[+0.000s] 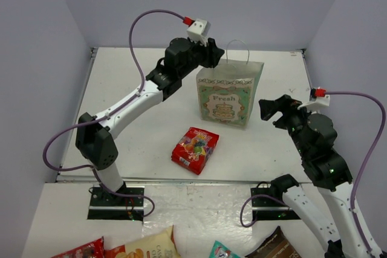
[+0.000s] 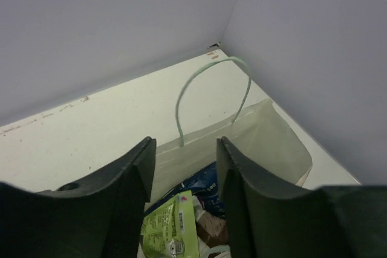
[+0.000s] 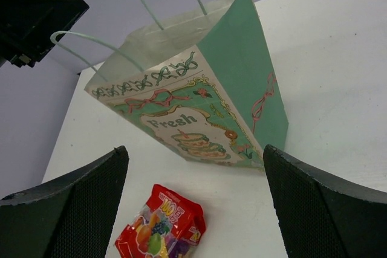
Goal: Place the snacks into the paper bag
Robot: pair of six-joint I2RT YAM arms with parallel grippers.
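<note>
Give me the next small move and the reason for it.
Probably lower the right gripper onto the red candy bag: it lies outside, just in front of the paper bag, and that gripper is open and empty, while the left gripper hovers over the bag's mouth.

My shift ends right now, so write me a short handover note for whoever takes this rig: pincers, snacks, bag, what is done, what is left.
Left pincer: open, empty, above the mouth of the cream paper gift bag with mint-green panel.
Right pincer: open wide, empty, to the right of the bag and facing it.
Done: a light green packet, a dark blue packet and a brown packet show inside the bag; anything else in there is hidden.
Left: the red candy bag lies on the white table in front of the paper bag, not yet bagged.
</note>
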